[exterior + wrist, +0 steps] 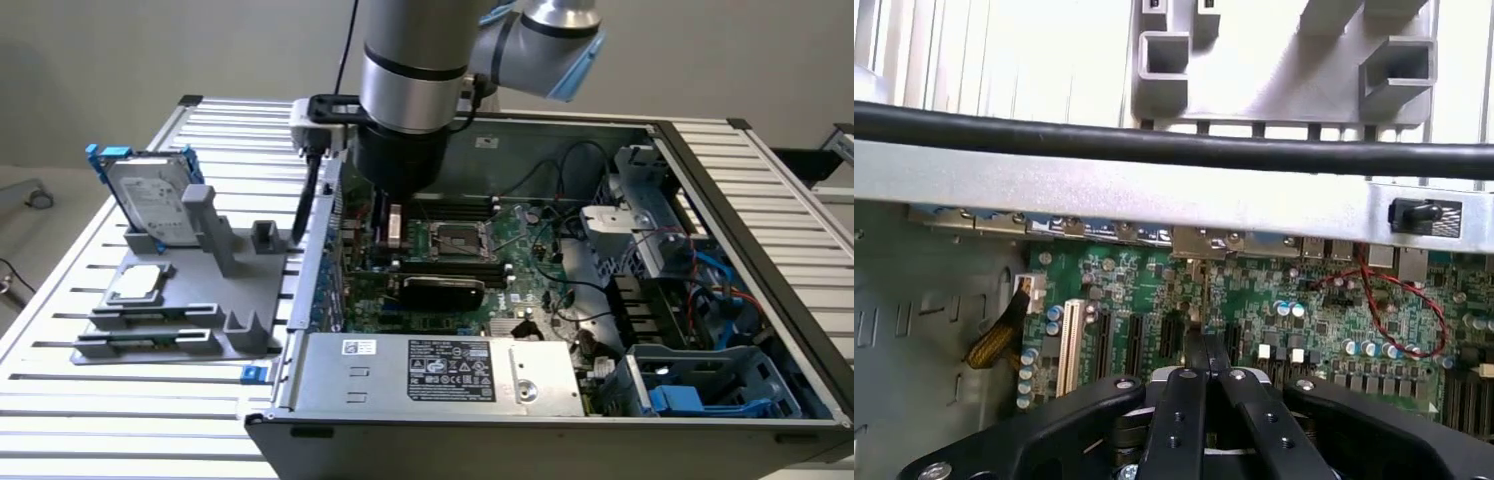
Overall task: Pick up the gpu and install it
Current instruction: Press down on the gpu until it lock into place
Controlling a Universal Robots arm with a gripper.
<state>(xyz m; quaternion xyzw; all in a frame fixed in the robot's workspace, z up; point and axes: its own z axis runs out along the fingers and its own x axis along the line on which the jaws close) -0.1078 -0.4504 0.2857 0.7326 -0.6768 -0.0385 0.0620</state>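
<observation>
1. Exterior view: the arm (407,70) reaches straight down into the open computer case (747,200), over the end of the motherboard (527,285) nearest the case wall that faces the grey holder (220,290) on the table (80,400).
2. The gpu (441,290) shows as a black cover with rounded corners on the motherboard, close to the board's edge by the power supply (441,372). It is just beside the arm's lower end and not in the gripper. I cannot tell whether it is pushed fully into its slot.
3. In the wrist view the gripper (1204,345) has its 2 fingers pressed together with nothing between them. The tips hover just above the row of card slots (1134,340), and I cannot tell whether they touch anything.
4. My judgement: the pick-up is done and I am in the install step, with the card already off the holder and inside the case.
5. The hard drive (147,195) and the small silver chip (140,283) sit on the holder, well apart from the work.
6. Any further move here calls for care. The fingers are low among upright parts and a red wire (1399,305), so travel should be slow and vertical.
</observation>
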